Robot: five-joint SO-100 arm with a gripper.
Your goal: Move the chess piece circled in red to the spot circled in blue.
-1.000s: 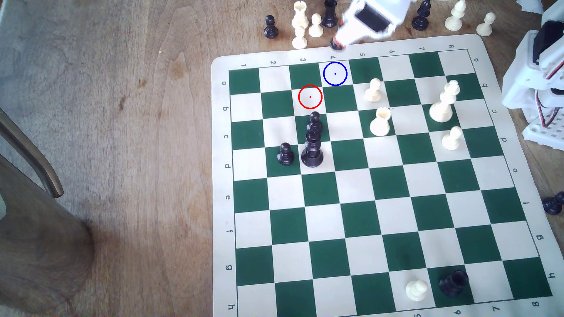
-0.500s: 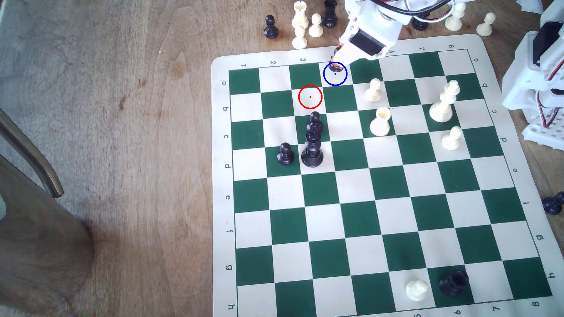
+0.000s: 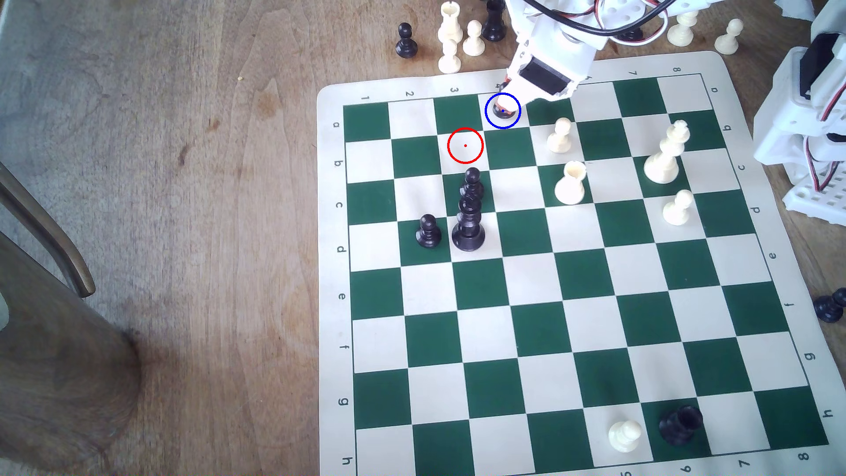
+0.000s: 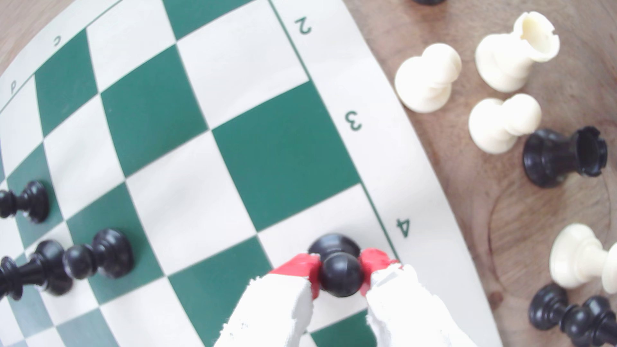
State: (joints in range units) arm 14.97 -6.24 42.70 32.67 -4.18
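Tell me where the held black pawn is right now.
In the exterior view, the black pawn sits inside the blue ring, clamped by the pincer, near the board's "4" label.

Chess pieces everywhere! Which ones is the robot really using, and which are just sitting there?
Using:
- black pawn, pinched in the claw
- blue-ringed white square

Just sitting:
- black pawn on d2
- tall black piece
- white pieces on the board
- spare pieces on the table
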